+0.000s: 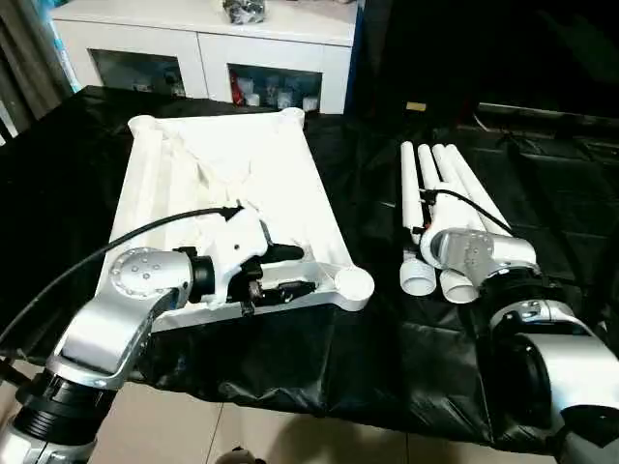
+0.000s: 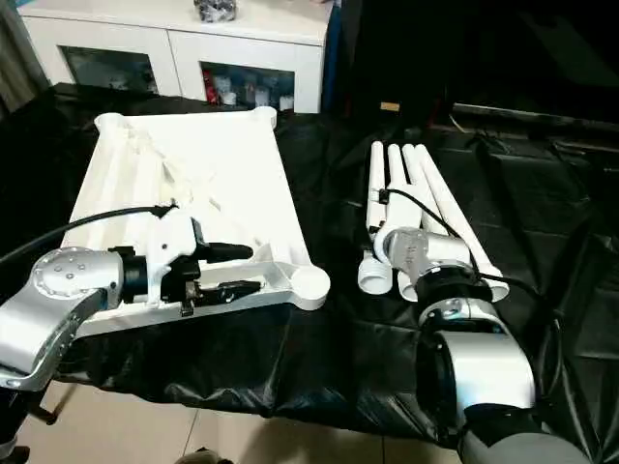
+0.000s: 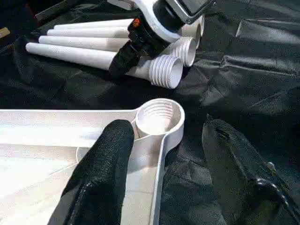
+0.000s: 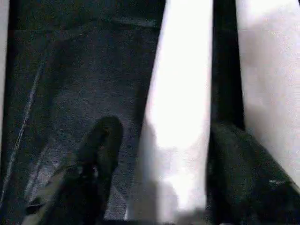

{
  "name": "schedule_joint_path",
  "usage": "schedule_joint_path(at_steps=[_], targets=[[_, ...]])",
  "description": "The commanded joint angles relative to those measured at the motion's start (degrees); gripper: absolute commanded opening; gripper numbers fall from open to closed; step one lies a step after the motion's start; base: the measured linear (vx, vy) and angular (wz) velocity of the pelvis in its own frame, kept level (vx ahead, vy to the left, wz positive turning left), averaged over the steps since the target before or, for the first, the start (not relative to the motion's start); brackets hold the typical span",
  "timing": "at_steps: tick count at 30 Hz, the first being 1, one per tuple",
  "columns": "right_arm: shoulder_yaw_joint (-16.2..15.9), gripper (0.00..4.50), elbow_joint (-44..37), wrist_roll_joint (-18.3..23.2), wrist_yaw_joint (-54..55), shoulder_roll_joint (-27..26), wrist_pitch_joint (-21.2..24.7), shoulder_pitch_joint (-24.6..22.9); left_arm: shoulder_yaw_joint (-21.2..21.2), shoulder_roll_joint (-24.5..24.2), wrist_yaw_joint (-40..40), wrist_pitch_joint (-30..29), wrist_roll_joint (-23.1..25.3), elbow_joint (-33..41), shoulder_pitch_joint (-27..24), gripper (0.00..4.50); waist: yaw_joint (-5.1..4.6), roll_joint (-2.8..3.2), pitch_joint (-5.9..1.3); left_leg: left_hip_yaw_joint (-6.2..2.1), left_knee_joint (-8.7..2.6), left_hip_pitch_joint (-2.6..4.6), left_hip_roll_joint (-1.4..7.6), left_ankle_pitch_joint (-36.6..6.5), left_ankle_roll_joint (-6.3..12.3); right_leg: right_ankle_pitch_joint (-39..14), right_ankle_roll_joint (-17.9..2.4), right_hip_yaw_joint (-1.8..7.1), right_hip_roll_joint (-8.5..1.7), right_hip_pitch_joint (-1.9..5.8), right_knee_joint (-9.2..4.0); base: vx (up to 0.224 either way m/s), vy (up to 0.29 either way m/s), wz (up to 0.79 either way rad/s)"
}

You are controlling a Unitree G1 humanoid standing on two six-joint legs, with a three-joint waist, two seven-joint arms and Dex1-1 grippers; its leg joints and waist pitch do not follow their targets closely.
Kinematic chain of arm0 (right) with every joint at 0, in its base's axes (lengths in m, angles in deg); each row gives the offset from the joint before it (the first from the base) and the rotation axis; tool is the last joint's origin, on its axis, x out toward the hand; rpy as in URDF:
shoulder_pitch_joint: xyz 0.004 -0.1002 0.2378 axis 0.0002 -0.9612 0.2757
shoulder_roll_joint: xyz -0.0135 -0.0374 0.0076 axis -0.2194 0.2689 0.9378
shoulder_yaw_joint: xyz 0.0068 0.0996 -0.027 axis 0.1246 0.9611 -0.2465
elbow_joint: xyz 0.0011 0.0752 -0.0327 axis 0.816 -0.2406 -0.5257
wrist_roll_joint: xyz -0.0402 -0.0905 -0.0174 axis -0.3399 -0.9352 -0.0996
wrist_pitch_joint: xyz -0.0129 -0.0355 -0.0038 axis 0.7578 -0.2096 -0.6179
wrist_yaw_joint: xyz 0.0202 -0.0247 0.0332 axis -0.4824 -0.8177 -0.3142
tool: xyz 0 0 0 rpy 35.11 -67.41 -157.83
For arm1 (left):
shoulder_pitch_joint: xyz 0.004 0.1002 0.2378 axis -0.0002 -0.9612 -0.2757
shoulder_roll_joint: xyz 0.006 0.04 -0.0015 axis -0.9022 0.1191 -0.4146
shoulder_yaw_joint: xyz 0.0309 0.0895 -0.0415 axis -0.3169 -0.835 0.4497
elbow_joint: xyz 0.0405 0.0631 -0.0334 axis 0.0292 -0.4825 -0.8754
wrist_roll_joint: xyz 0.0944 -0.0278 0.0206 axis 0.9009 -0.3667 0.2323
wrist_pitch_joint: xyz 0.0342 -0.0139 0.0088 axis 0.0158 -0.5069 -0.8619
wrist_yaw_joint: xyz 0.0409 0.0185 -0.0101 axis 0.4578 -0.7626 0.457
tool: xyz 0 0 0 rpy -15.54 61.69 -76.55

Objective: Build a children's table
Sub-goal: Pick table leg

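The children's table top (image 1: 232, 164) lies upside down on black cloth, ribbed underside up, with round sockets at its corners. My left gripper (image 1: 305, 271) is open and straddles its near rim beside the near right socket (image 3: 158, 117). One finger (image 3: 105, 164) sits inside the top and the other over the cloth. Several white tube legs (image 1: 445, 184) lie side by side to the right, flared ends toward me. My right gripper (image 4: 166, 129) is down over them near those ends, a finger (image 4: 96, 154) on either side of one leg, with a gap still showing on one side.
A white cabinet with glass doors (image 1: 208, 43) stands behind the work surface. The black cloth (image 1: 368, 348) covers the surface and hangs over its near edge, with pale floor (image 1: 242, 425) below. Bare cloth lies between the top and the legs.
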Motion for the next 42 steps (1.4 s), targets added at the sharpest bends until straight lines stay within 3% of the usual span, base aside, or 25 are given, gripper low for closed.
schedule_joint_path(at_steps=[1, 7, 8, 9, 12, 14, 17, 18, 22, 25, 26, 28, 29, 31, 32, 33, 34, 35, 36, 42], targets=[[0.6, 2.83, 2.5, 0.2, 0.2, 0.2, 0.6, 0.5, -0.4, -0.5, 0.6, 0.3, 1.0, 1.2, 0.3, 2.68, -0.09, -0.01, -3.58, -2.43, -3.67, 0.74, 5.23, -4.0, -0.08, -7.3, -6.3, 5.07, -8.55, 2.49, -4.16, 0.0, 0.0, 0.0], [1.3, 2.45, 3.9, 0.4, 0.3, 0.5, 0.1, 1.1, -0.6, -0.4, 1.4, 0.6, 1.5, 1.5, 0.5, 2.68, -0.06, -0.05, -3.52, -2.4, -3.63, 0.69, 5.2, -4.2, -0.1, -7.8, -6.4, 5.07, -8.55, 2.5, -4.25, 0.0, 0.0, 0.0], [1.6, 2.22, 4.5, 0.6, 0.2, 0.6, -0.3, 1.3, -0.5, -0.1, 2.0, 0.9, 1.7, 1.2, 0.6, 2.68, -0.04, -0.06, -3.55, -2.38, -3.61, 0.72, 5.19, -4.2, -0.05, -7.9, -6.3, 5.07, -8.57, 2.49, -4.28, 0.0, 0.0, 0.0], [1.8, 2.22, 4.5, 0.6, 0.2, 0.7, -0.6, 1.3, -0.5, 0.1, 2.3, 1.1, 1.9, 1.2, 0.6, 2.68, -0.2, -0.76, -3.53, -2.29, -3.66, 0.68, 5.21, -4.2, 0.08, -8.0, -6.4, 5.06, -8.54, 2.54, -4.29, 0.0, 0.0, 0.0], [2.1, 1.97, 4.4, 0.3, -0.6, 0.8, -3.1, 1.4, -0.3, 0.8, 3.9, 0.9, 2.1, 0.7, 0.8, 2.68, -0.14, -0.12, -3.52, -2.39, -3.63, 0.75, 5.32, -4.4, -0.26, -8.2, -6.3, 5.05, -8.59, 2.4, -4.28, 0.0, 0.0, 0.0], [2.9, 1.9, 3.3, 0.9, -1.3, 0.6, -5.7, 1.5, 0.0, 2.0, 6.0, 1.6, 2.9, -0.5, 1.3, 2.68, -0.22, -0.36, -3.55, -2.38, -3.65, 0.75, 5.32, -4.7, -0.42, -7.8, -6.5, 5.07, -8.6, 2.44, -4.2, 0.0, 0.0, 0.0], [3.9, 1.87, 1.8, 2.0, -2.5, 0.5, -7.5, 1.5, 0.8, 3.9, 8.7, 2.2, 3.4, -2.0, 2.2, 2.68, -0.14, -0.31, -3.61, -2.32, -3.51, 0.63, 5.19, -4.4, -0.01, -6.7, -6.7, 5.12, -8.62, 2.56, -4.2, 0.0, 0.0, 0.0], [4.9, 1.86, -0.1, 3.3, -4.8, 0.2, -10.2, 1.1, 1.9, 6.0, 11.7, 2.4, 3.5, -3.6, 3.5, 2.68, -0.08, -0.2, -3.66, -2.34, -3.49, 0.64, 5.2, -4.2, 0.12, -6.4, -6.7, 5.1, -8.58, 2.55, -4.16, 0.0, 0.0, 0.0], [6.6, 1.86, -4.0, 6.3, -9.6, -0.2, -12.1, 0.3, 4.4, 9.8, 16.7, 1.3, 2.6, -6.3, 6.0, 2.68, 0.1, -0.4, -4.06, -2.47, -3.29, 0.34, 5.3, -1.5, 2.06, -1.0, -7.2, 4.95, -8.57, 2.79, -3.52, 0.0, 0.0, 0.0], [7.6, 1.86, -11.6, 10.9, -17.5, -0.5, -9.4, -1.7, 8.2, 15.0, 22.5, -1.8, -0.3, -9.5, 9.7, 2.68, 0.25, -0.67, -4.27, -2.44, -3.04, 0.12, 5.22, -0.2, 3.89, 2.5, -8.0, 4.88, -8.57, 3.05, -3.18, 0.0, 0.0, 0.0], [6.9, 1.86, -16.7, 13.2, -21.8, -0.5, -7.3, -3.7, 9.6, 16.9, 23.5, -3.8, -2.5, -10.1, 11.1, 2.68, 0.21, -1.05, -4.2, -2.23, -2.93, 0.04, 5.06, -0.1, 4.83, 3.1, -7.8, 4.87, -8.31, 3.15, -3.31, 0.0, 0.0, 0.0], [5.7, 1.86, -23.5, 15.8, -27.1, -0.5, -5.1, -6.5, 11.0, 19.2, 24.3, -6.1, -5.1, -10.6, 12.6, 2.96, 0.45, -1.07, -4.16, -2.4, -2.94, -0.14, 5.23, 0.5, 6.06, 3.1, -7.6, 4.74, -8.54, 3.16, -3.44, 0.0, 0.0, 0.0], [4.2, 1.85, -28.7, 17.7, -30.7, -0.4, -3.7, -9.0, 12.4, 21.1, 23.9, -9.1, -8.6, -10.5, 13.8, 3.03, 0.85, -1.11, -4.29, -2.42, -2.74, -0.07, 5.38, 1.4, 6.75, 3.7, -7.4, 4.71, -8.66, 3.1, -3.34, 0.0, 0.0, 0.0], [2.5, 1.85, -34.7, 20.0, -34.2, -0.1, -2.3, -12.0, 14.4, 23.5, 24.2, -12.7, -13.3, -10.2, 15.1, 3.06, 1.04, -1.08, -4.31, -2.53, -2.75, -0.06, 5.6, 1.7, 7.01, 3.2, -7.6, 4.62, -8.81, 2.94, -3.35, 0.0, 0.0, 0.0], [2.1, 1.85, -36.5, 20.8, -35.2, 0.0, -1.7, -13.0, 15.0, 24.3, 24.6, -13.2, -14.2, -10.1, 15.5, 3.29, 1.14, -1.2, -4.32, -2.46, -2.63, -0.17, 5.47, 1.9, 7.17, 2.6, -7.8, 4.62, -8.79, 2.91, -3.47, 0.0, 0.0, 0.0], [2.1, 1.85, -36.5, 20.8, -35.2, 0.0, -1.7, -13.0, 15.0, 24.3, 24.6, -13.2, -14.2, -10.1, 15.5, 3.29, 1.18, -0.85, -4.22, -2.52, -2.62, -0.25, 5.4, 1.7, 6.96, 1.7, -7.8, 4.6, -8.86, 2.83, -3.55, 0.0, 0.0, 0.0], [0.8, 1.85, -40.9, 22.7, -37.5, 0.2, -0.3, -15.1, 17.9, 26.9, 28.1, -15.7, -16.5, -11.9, 17.4, 3.44, 1.02, -1.07, -4.03, -2.35, -2.66, -0.22, 5.3, 0.4, 6.53, -0.7, -7.4, 4.6, -8.68, 2.87, -4.07, 0.0, 0.0, 0.0], [0.8, 1.85, -40.9, 22.7, -37.5, 0.2, -0.3, -15.1, 17.9, 26.9, 28.1, -15.7, -16.5, -11.9, 17.4, 3.44, 1.39, -0.98, -3.99, -2.36, -2.61, 0.04, 5.29, -0.5, 6.14, -3.1, -6.9, 4.61, -8.78, 2.77, -4.55, 0.0, 0.0, 0.0], [-0.5, 1.85, -45.5, 25.1, -40.0, 0.7, 1.9, -17.3, 20.6, 28.9, 30.9, -18.5, -18.8, -13.8, 19.4, 3.49, 1.24, -0.9, -3.88, -2.52, -2.79, -0.25, 5.19, -0.8, 5.7, -5.3, -6.1, 4.48, -8.64, 2.96, -4.7, 0.0, 0.0, 0.0], [-2.2, 1.84, -50.6, 26.4, -41.7, 1.2, 4.9, -19.7, 22.6, 30.4, 31.2, -20.9, -23.2, -13.0, 20.6, 3.53, 2.05, -0.85, -3.89, -2.53, -2.82, 0.06, 5.29, -1.0, 4.89, -7.4, -4.3, 4.59, -8.58, 2.58, -5.07, 0.0, 0.0, 0.0]])
